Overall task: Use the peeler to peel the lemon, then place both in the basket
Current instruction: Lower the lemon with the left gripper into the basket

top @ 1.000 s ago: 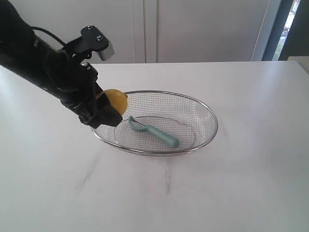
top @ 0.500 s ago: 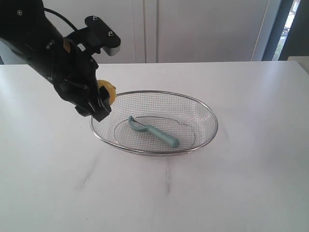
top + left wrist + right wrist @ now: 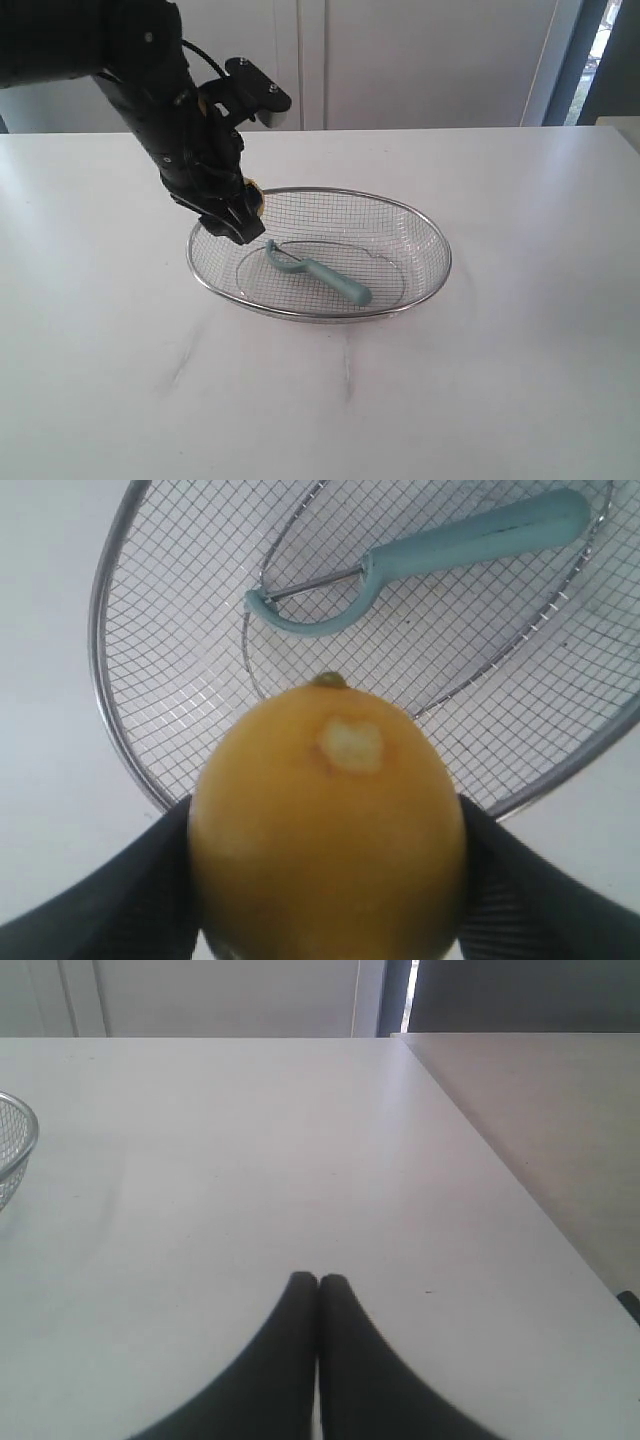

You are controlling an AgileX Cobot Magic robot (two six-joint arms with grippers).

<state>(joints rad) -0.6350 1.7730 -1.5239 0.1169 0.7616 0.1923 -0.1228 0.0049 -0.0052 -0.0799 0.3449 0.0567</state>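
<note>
Lemon [image 3: 330,815] is clamped in the left gripper [image 3: 235,218], above the left rim of the basket [image 3: 441,245], where the peeler [image 3: 322,273] already lies. The lemon looks about to be dropped in, so the next move is to ease inward, lower, then release. The right gripper [image 3: 318,1286] is closed and empty.

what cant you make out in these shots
Exterior view: the small yellow lemon is almost wholly hidden by the black left gripper.
Left wrist view: the frame edge cuts off the lemon, so how much is peeled is unclear.
Right wrist view: the silver wire-mesh basket is cut by the frame edge.

Shiny metal wire-mesh basket [image 3: 425,235], matt teal plastic peeler [image 3: 322,272], smooth waxy lemon [image 3: 330,810]
</note>
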